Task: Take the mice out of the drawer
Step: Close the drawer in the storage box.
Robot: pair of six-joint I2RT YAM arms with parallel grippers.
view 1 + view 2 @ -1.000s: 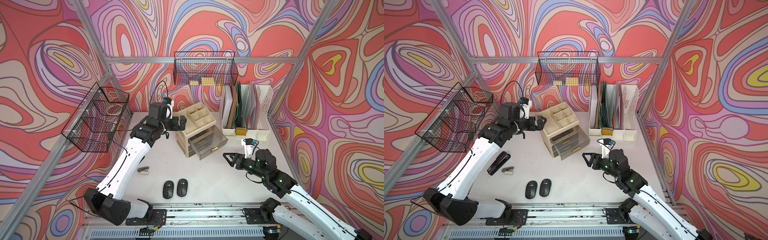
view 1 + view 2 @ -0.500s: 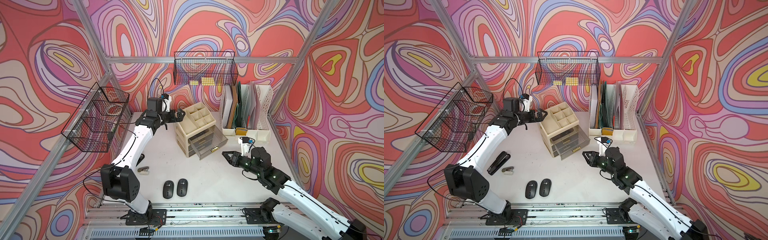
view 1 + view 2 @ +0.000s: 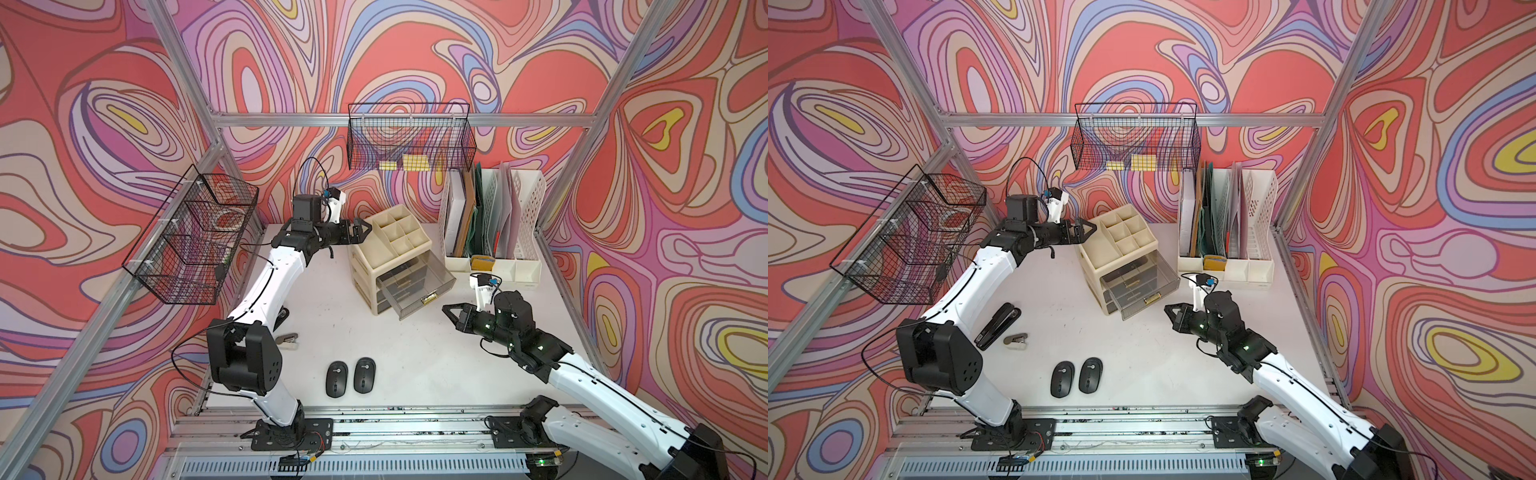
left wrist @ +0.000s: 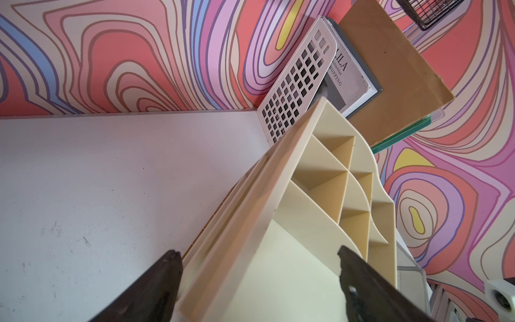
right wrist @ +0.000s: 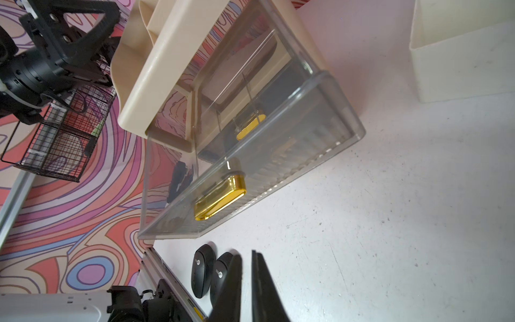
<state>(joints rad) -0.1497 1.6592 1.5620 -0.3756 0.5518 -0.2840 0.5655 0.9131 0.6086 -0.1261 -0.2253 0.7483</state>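
Two black mice (image 3: 336,378) lie side by side on the white table (image 3: 374,332) near its front edge, well apart from the drawer (image 3: 415,305), which stands pulled out of the beige organizer (image 3: 399,232). The drawer looks empty in both top views, though its smoked, reflective walls leave some doubt, and the lower drawers cannot be read. The right gripper (image 3: 451,311), closed on nothing, hovers near the drawer front. The left gripper (image 3: 362,230), jaws spread, straddles the organizer's top edge.
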